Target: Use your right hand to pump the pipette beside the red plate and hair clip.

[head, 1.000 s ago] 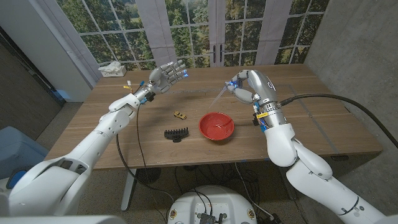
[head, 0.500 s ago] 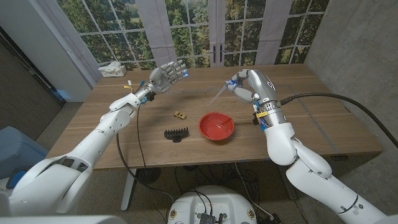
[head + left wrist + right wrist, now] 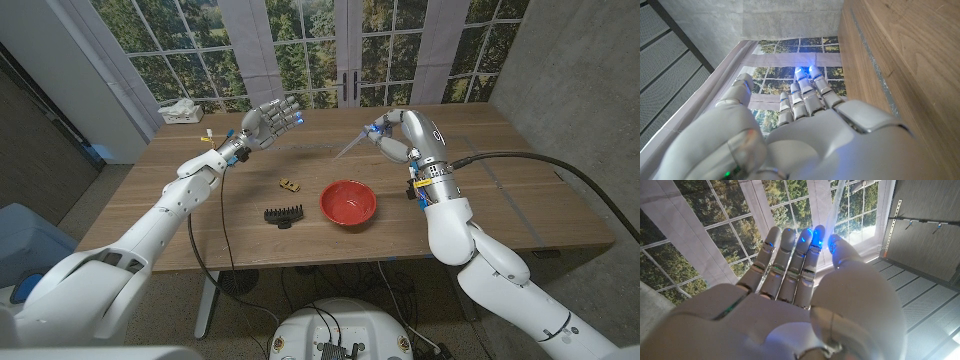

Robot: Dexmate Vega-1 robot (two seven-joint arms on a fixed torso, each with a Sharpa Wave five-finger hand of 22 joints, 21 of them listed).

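Right hand (image 3: 400, 135) raised above counter (image 3: 500, 200), fingers (image 3: 790, 260) clamped on pipette (image 3: 350, 147), tip angled down-left. Left hand (image 3: 265, 122) raised, fingers apart.

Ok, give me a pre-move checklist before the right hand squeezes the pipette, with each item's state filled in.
1. Pipette is held in the right hand: ok, pinched at the fingertips and lifted above the table.
2. Pipette tip is free of other things: ok, it points out over bare wood, apart from the red plate.
3. Fingers sit on the bulb: cannot tell, the hand hides that end.
4. Left hand is out of the way: ok, raised on the far left side, fingers spread, holding nothing.
5. Hair clip is undisturbed: ok, it lies on the table left of the plate.
6. Liquid in the pipette: cannot tell.
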